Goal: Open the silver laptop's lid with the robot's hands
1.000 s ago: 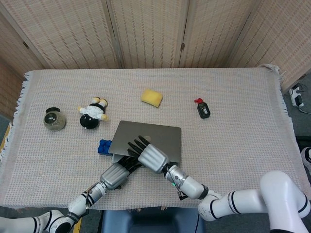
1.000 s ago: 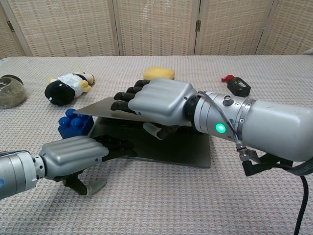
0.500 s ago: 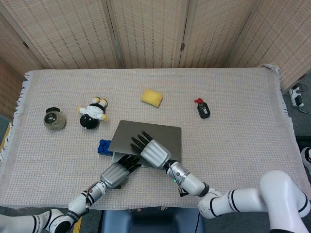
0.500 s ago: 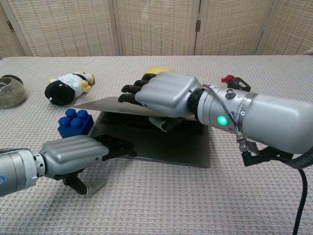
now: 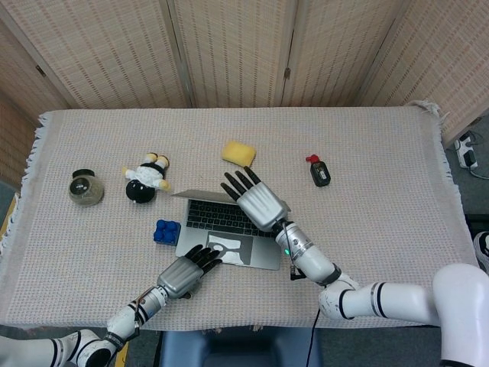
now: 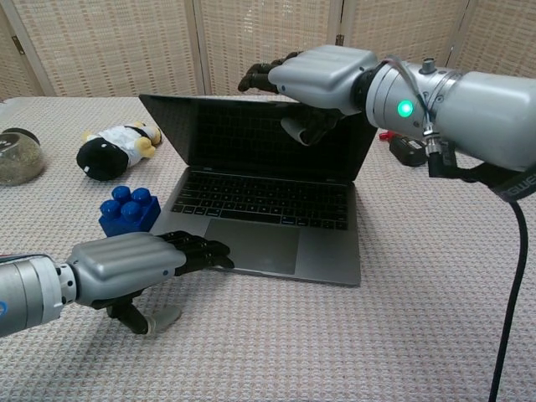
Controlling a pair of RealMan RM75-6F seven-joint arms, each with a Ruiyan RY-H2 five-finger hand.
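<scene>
The silver laptop (image 5: 243, 253) lies near the table's front middle with its lid up. Its dark screen (image 6: 219, 134) stands about upright and leans forward over the keyboard (image 6: 261, 198). My right hand (image 6: 322, 74) grips the lid's top edge, with fingers (image 5: 241, 182) over the back and the thumb on the screen side. My left hand (image 6: 126, 265) lies flat at the base's front left corner. Its fingertips (image 6: 209, 249) rest on the palm rest beside the trackpad, and it holds nothing.
A blue brick (image 6: 128, 211) sits just left of the laptop. Further left are a plush toy (image 5: 147, 180) and a round jar (image 5: 85, 188). A yellow sponge (image 5: 238, 154) lies behind the lid. A small black bottle with a red cap (image 5: 320, 173) is at the right.
My right hand has swung the lid up from nearly flat to about upright, moving away from me with it. The left hand has stayed on the base.
</scene>
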